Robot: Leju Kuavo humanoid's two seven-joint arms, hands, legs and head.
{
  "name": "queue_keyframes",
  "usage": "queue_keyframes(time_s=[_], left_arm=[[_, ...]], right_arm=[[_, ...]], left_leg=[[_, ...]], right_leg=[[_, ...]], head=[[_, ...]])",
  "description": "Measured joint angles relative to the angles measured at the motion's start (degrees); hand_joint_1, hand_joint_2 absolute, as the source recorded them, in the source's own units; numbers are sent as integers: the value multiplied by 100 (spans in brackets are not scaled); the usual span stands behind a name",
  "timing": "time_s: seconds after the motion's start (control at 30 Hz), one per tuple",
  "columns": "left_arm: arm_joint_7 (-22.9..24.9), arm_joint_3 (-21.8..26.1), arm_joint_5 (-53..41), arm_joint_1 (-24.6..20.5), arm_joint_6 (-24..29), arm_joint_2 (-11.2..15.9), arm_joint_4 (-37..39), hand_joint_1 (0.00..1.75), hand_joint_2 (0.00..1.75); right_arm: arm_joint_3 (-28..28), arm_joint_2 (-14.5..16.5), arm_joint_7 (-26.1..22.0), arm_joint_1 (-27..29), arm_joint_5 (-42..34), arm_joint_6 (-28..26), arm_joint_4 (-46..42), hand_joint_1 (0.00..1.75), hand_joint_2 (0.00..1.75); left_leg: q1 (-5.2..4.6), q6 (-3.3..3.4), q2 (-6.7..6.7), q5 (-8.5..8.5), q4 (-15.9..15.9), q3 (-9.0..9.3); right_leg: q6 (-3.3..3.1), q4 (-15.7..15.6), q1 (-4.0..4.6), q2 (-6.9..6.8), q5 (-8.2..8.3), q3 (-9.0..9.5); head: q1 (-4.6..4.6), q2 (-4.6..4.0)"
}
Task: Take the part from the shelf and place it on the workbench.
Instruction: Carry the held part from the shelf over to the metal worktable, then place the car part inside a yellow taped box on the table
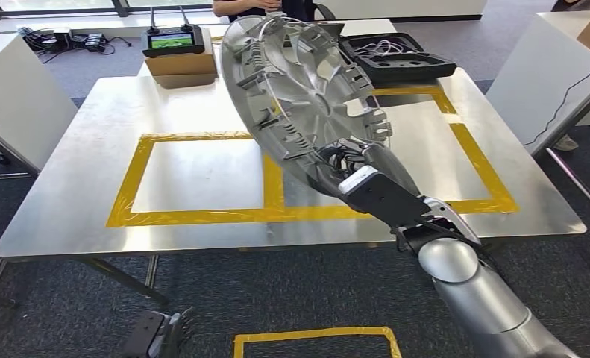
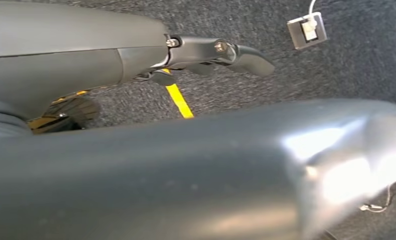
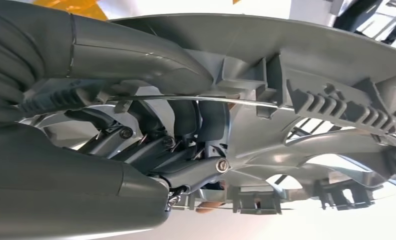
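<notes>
The part (image 1: 306,97), a grey wheel cover, hangs tilted above the workbench (image 1: 68,186), its rim gripped by the right hand (image 1: 351,160). The left hand (image 2: 211,52) hangs over the carpet (image 2: 336,70) grasping nothing, fingers loosely curled.

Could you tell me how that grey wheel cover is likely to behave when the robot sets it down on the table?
The wheel cover looks like thin moulded plastic with open spokes, so probably light and slightly flexible. The right hand grips one rim only, so it may swing or tilt. On the smooth metal table it could slide.
</notes>
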Motion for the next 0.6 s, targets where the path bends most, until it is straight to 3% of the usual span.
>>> queue_keyframes(time_s=[0.6], left_arm=[[243,0,-330,-136,-161,-66,-52,0,0]], right_arm=[[813,-132,491,-1452,868,-19,2573,175,175]], left_leg=[[0,0,-4,0,6,-1]], right_leg=[[2,0,0,-2,2,4]], head=[[1,1]])
